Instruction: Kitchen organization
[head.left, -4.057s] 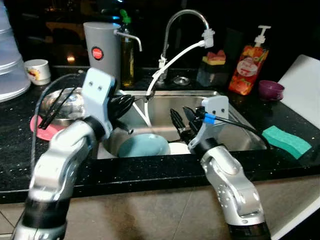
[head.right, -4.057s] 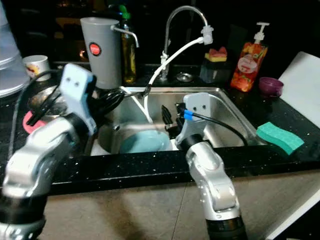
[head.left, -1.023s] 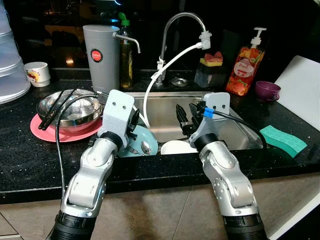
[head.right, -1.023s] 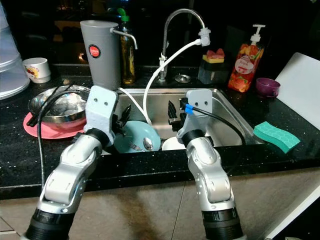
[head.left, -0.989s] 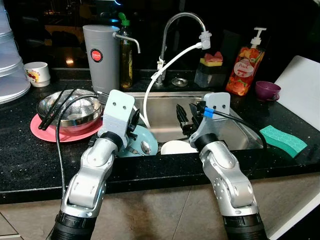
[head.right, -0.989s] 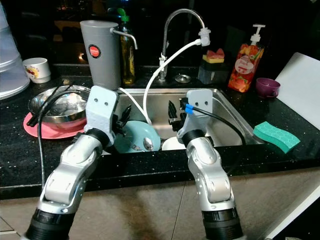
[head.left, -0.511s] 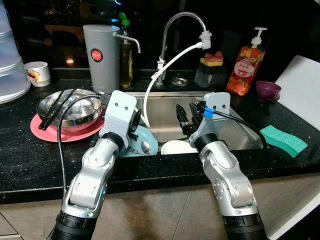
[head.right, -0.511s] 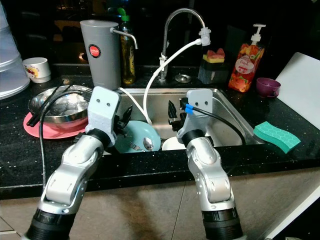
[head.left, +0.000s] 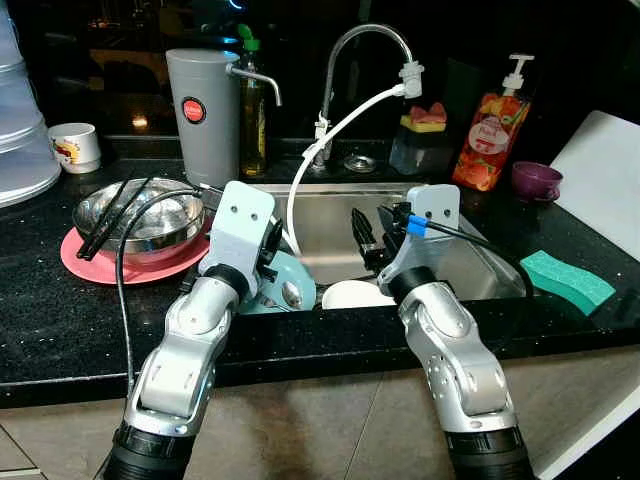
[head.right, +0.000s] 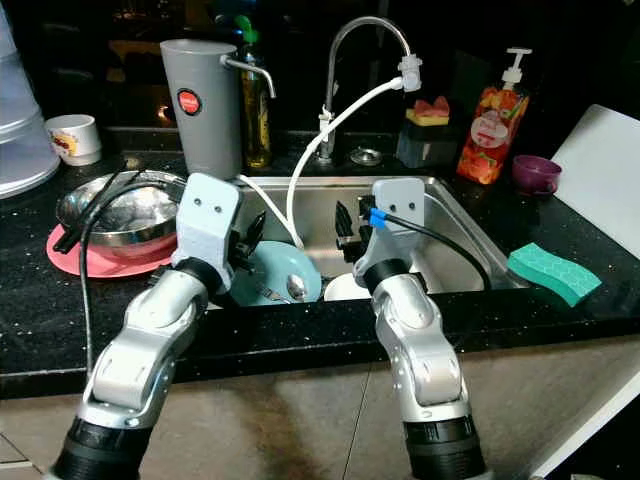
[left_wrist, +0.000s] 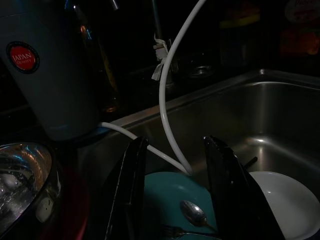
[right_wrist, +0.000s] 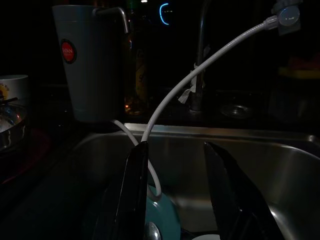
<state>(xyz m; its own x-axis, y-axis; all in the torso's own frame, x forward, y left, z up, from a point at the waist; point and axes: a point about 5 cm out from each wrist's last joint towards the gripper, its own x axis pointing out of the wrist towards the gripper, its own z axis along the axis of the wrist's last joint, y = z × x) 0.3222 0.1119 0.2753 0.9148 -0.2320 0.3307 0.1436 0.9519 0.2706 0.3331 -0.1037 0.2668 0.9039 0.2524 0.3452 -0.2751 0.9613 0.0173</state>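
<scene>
The teal plate (head.left: 290, 285) lies in the sink (head.left: 470, 270), directly under and between the spread fingers of the left pincer (left_wrist: 175, 195), with one spoon (left_wrist: 194, 214) and one fork (left_wrist: 187, 233) lying on it. Beside it, toward the right pincer (head.left: 368, 238), sits one white plate (left_wrist: 282, 200). The right pincer hovers over the basin with its fingers also spread, holding nothing.

The step in hand looks like putting dishes into the sink, with the spoon and fork just laid on the teal plate. To do it well, I judge the left pincer should keep clear of the white hose (head.left: 335, 135) that curves down just beyond its fingertips. Lifting the plate with cutlery loose on it would risk things sliding off.

Further out on the bench (head.left: 60, 310), left of the left pincer: one steel bowl (head.left: 140, 215) on one pink plate (head.left: 95, 265), one grey jug (head.left: 203, 100), one mug (head.left: 75, 145). Right of the right pincer: one soap bottle (head.left: 492, 125), one purple cup (head.left: 537, 180), one green sponge (head.left: 567, 280).
</scene>
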